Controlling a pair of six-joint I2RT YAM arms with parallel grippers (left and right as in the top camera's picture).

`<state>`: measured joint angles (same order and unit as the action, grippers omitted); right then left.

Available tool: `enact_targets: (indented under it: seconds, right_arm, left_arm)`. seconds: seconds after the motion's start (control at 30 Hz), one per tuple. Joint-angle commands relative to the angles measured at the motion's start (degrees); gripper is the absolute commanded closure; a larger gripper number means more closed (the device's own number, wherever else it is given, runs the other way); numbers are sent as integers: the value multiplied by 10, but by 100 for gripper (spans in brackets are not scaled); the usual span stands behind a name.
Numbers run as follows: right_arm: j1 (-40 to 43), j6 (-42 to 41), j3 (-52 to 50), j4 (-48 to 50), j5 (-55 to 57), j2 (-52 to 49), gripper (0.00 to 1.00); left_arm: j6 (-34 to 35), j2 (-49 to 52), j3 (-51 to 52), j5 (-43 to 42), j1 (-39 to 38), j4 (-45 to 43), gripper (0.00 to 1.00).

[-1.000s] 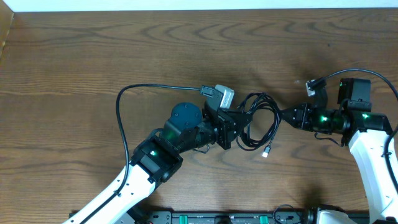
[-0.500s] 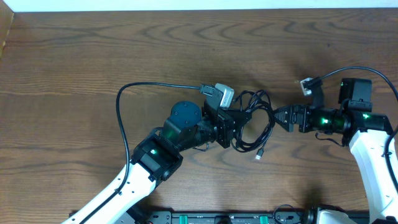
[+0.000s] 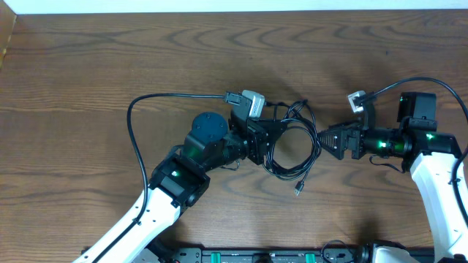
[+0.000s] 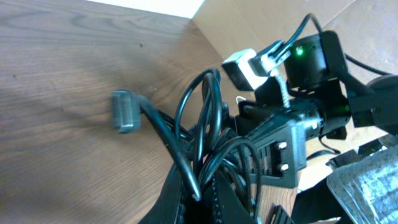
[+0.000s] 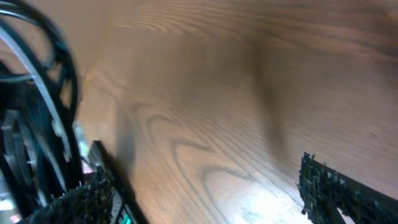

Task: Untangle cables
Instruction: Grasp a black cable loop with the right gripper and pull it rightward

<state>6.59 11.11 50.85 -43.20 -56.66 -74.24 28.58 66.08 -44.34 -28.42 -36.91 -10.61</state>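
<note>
In the air above the tabletop, right of the middle, is the tangle of black cables point(image 3: 296, 142), and I place everything else by it. My left claw point(image 3: 269, 142) is clenched on the tangle's left side, and its wrist camera shows the loops rising out of the grip. A black plug point(image 4: 124, 112) juts out left of those loops. A loose end with a small connector point(image 3: 298, 190) trails below the tangle. My right claw point(image 3: 327, 140) sits just right of the tangle, released, fingers spread over bare wood.
</note>
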Motion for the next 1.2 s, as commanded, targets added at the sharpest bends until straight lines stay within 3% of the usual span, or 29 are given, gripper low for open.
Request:
enact_targets:
  seconds: [0.0,0.17,0.23,0.4,0.57,0.73,1.0,1.17]
  right_arm:
    - [-7,-78,-1,-3,96,5,6]
    - [-7,-149,-1,-15,100,5,12]
    - [-7,-153,-1,-28,93,5,8]
    - [-7,-132,-1,-28,11,5,1]
    - [-7,-132,-1,19,-74,5,1]
    - [-7,-139,-1,38,-74,5,1]
    - [-16,-163,-1,38,-89,5,17]
    - [-47,-163,-1,40,-89,5,20]
  left_arm:
    - [24,6,-10,-1,8,-33,92]
    - [84,6,-10,129,8,-16,92]
    - [99,6,-10,140,8,-15,92]
    - [100,6,-10,140,8,-15,92]
    - [203,6,-10,136,8,-15,92]
    - [247,6,-10,72,8,-27,92]
    - [262,7,-10,66,6,-28,92]
    - [267,9,-10,66,4,-29,92]
